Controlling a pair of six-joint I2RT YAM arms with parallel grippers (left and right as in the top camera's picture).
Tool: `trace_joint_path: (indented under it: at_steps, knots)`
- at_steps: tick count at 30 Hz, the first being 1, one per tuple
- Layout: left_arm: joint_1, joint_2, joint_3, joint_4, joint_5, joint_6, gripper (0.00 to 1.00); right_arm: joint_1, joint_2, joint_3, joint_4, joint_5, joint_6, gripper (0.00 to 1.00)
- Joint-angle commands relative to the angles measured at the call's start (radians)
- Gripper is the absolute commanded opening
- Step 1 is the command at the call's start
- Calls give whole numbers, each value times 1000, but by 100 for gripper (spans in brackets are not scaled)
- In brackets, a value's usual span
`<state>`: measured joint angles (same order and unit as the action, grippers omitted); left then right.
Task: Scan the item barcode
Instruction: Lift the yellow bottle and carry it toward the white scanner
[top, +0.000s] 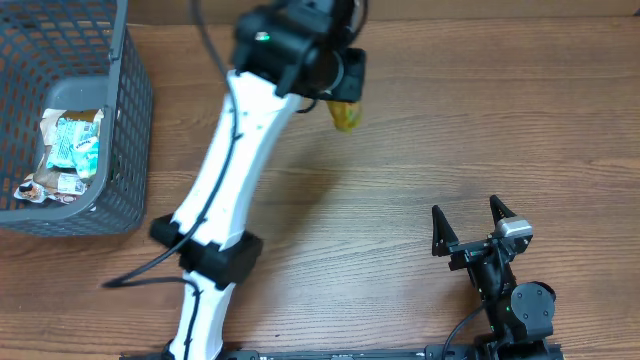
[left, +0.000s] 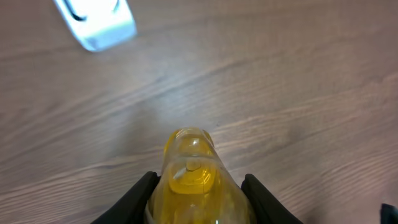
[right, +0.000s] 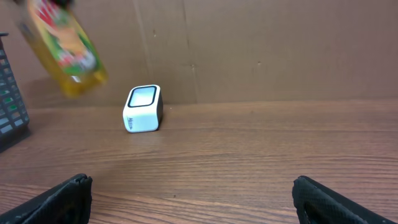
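My left gripper is shut on a yellow bottle and holds it in the air over the back of the table. In the left wrist view the bottle sits base-forward between the two black fingers, pointing down at the wood. A small white scanner lies at that view's top left. The right wrist view shows the scanner standing near the cardboard back wall, with the bottle and its green-red label hanging above and left of it. My right gripper rests open and holds nothing at the front right.
A grey mesh basket stands at the back left with several snack packets inside; its edge shows in the right wrist view. A cardboard wall closes the back of the table.
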<state>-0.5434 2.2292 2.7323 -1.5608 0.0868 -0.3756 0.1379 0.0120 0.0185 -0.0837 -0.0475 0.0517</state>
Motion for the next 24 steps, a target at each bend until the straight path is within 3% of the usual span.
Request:
trace_joint_path:
  at_steps: [1, 3, 7, 13, 19, 24]
  knots:
    - [-3, 35, 3, 13, 47, -17, 4, -4, -9, -11, 3, 5, -1, 100]
    - [-3, 58, 3, 21, 47, -17, 6, -4, -9, -11, 3, 5, -1, 100]
    - [-5, 82, 3, 29, 48, -18, 19, -4, -9, -11, 3, 5, -1, 100]
    - [-17, 91, 2, 32, 25, -45, 19, -4, -9, -11, 3, 5, -1, 100]
    - [-49, 100, -1, 14, -132, -225, 18, -4, -9, -11, 3, 5, -1, 100]
    - [-74, 101, -43, 32, -175, -292, 18, -4, -9, -11, 3, 5, -1, 100]
